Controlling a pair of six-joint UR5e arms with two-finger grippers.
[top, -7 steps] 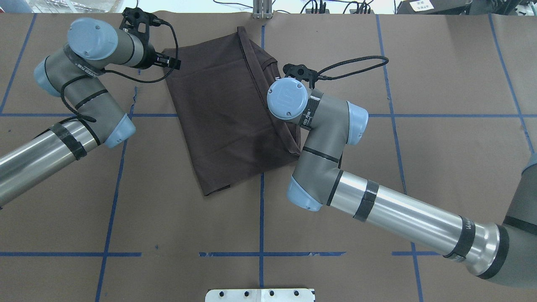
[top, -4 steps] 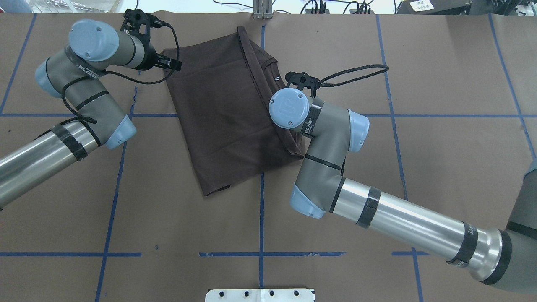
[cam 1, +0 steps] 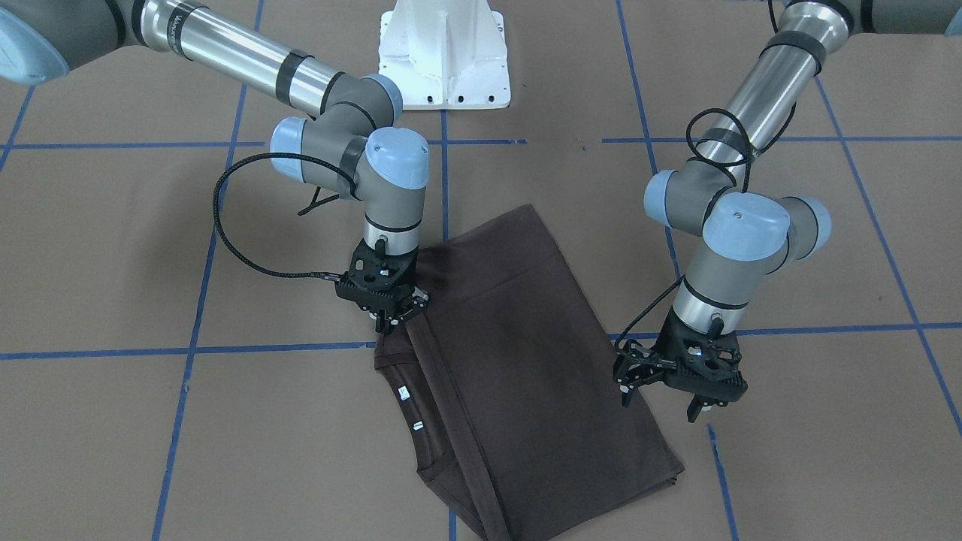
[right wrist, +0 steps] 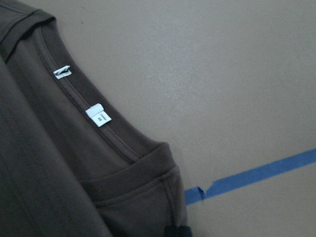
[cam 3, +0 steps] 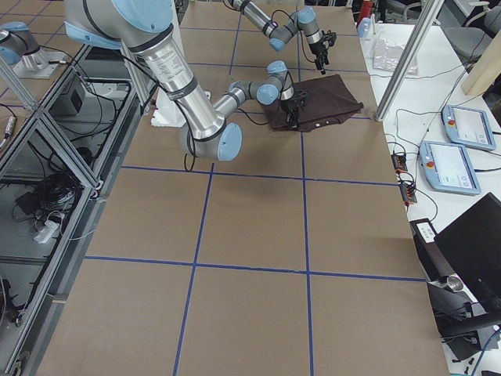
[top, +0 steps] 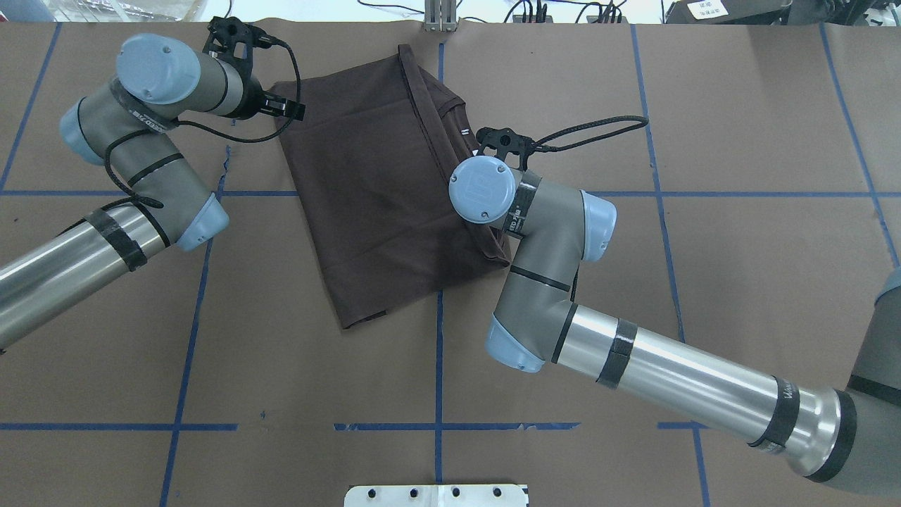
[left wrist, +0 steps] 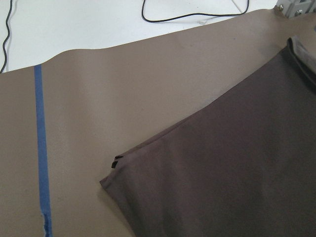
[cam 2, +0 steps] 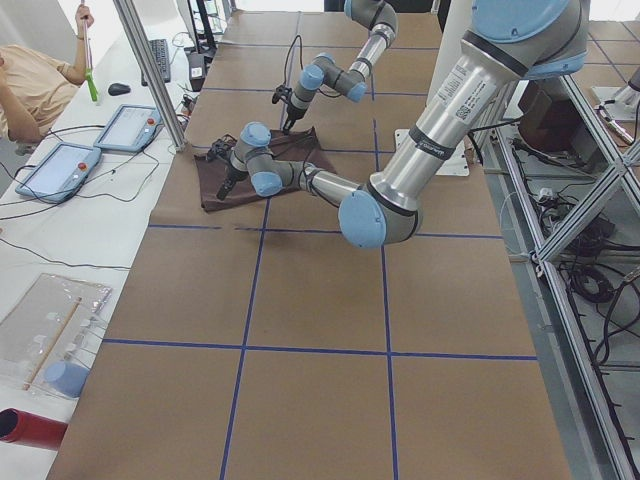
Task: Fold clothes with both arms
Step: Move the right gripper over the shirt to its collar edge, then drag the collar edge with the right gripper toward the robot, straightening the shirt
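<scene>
Brown paper (top: 739, 105) crossed by blue tape lines (top: 438, 366) covers the table. On the overhead view's left, the left arm (top: 141, 162) bends in towards the far edge. The left gripper (cam 1: 659, 406) hangs just beside the far left corner of the shirt (top: 373, 197), its fingers spread with nothing between them. Its wrist view shows that corner lying flat on the paper. The shirt lies folded into a long oblong, set at a slant in the far middle of the table, across the central tape line. Its collar (right wrist: 79, 94) is at the far right side, with two small white labels (right wrist: 98, 116) showing inside. To the right, the right arm (top: 549, 232) comes in from the near right, its wrist over the shirt's right edge. The right gripper (cam 1: 394, 319) points down at that edge near the collar, its tips at or close to the cloth. Its fingers are nearly shut; whether they are still closing cannot be told.
</scene>
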